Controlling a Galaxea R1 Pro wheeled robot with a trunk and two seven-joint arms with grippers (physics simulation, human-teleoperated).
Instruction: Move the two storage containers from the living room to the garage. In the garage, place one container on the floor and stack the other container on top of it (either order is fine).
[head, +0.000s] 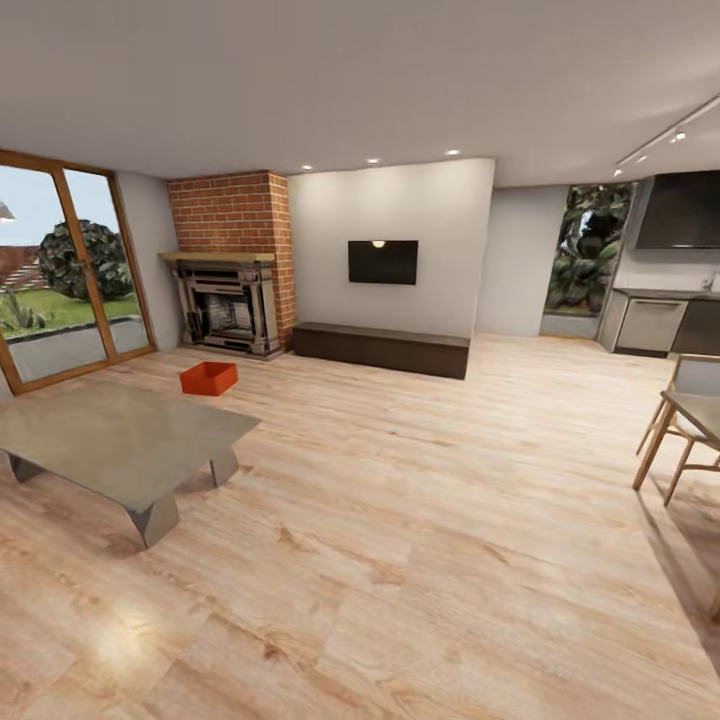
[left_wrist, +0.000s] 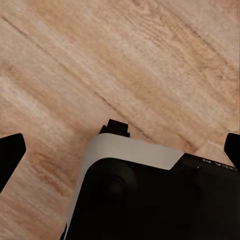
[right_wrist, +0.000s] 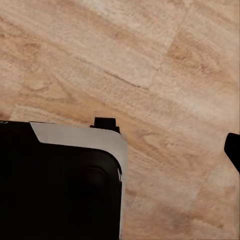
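Head view is showing one storage container (head: 209, 378) sitting on the living room's plank floor (head: 420, 520) before the fireplace (head: 228, 310), well away from the robot. Left gripper (left_wrist: 120, 150) fingers are spread apart, holding nothing; the right gripper's state I cannot tell.

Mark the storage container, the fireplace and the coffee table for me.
storage container (head: 209, 379), head view, on its orange front wall.
fireplace (head: 228, 312), head view, on the dark firebox opening.
coffee table (head: 120, 437), head view, on its bare grey top.

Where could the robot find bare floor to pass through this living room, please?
The wide plank floor between the low grey table and the wooden chair lies open, up to the dark cabinet. It is tighter by the fireplace, where a storage container sits.
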